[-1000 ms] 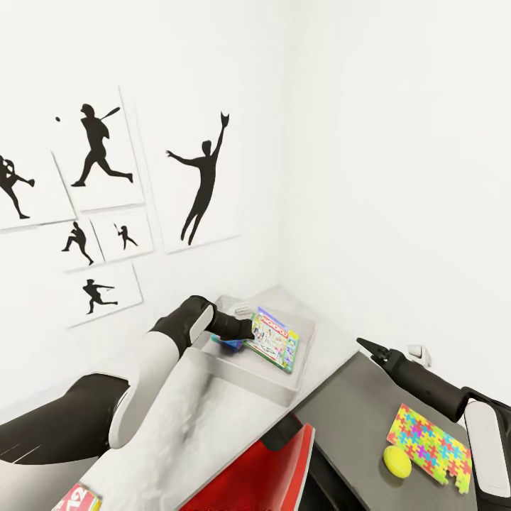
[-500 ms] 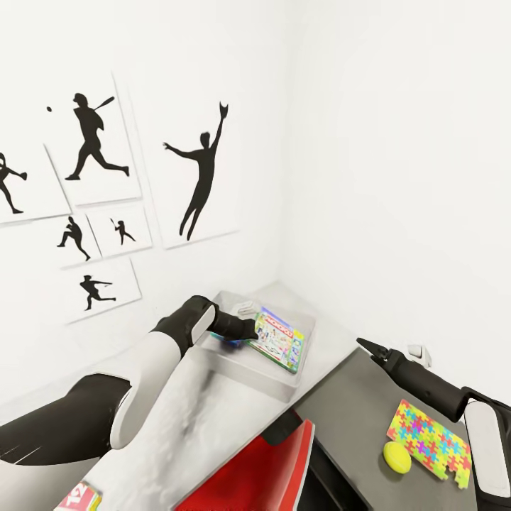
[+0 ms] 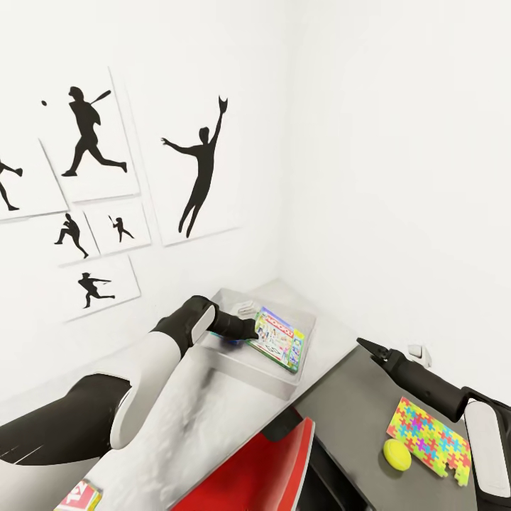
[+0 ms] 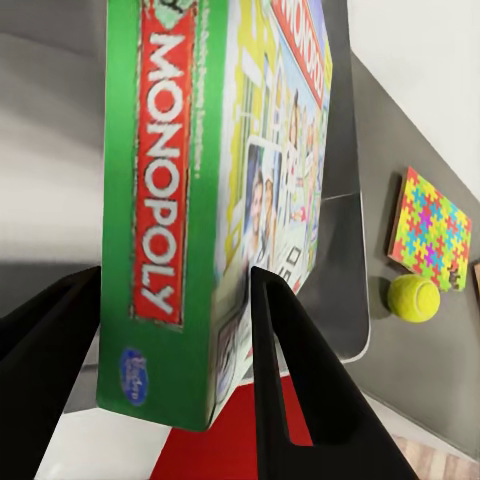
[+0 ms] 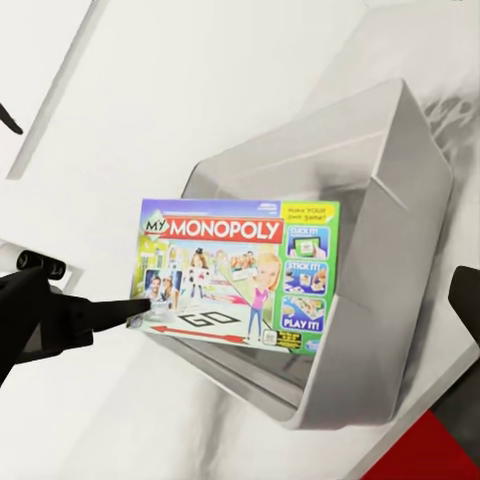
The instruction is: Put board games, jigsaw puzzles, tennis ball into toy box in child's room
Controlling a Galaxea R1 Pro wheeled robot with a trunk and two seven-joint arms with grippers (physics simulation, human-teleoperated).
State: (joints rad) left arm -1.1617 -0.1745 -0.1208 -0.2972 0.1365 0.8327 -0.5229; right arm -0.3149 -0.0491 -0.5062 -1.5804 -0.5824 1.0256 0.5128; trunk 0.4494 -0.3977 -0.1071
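Left gripper [image 4: 175, 330] clamped on the edge of the Monopoly box [image 3: 279, 339], one finger [image 4: 290, 380] on the cover, the other on the underside. Box held tilted over the toy box [image 3: 301, 369], its far end low inside the bin and near its right wall.

Toy box sits on the light grey part of the table [image 3: 213, 419], in the wall corner. Puzzle [image 3: 431, 441] lies flat on the dark table section, well right of the toy box; ball [image 3: 397, 454] just beside the puzzle's near-left edge.

Right gripper [image 3: 363, 345] hangs over the dark section, right of the toy box, holding nothing; jaw opening cannot be told.

Red chair [image 3: 262, 472] in front of the toy box.
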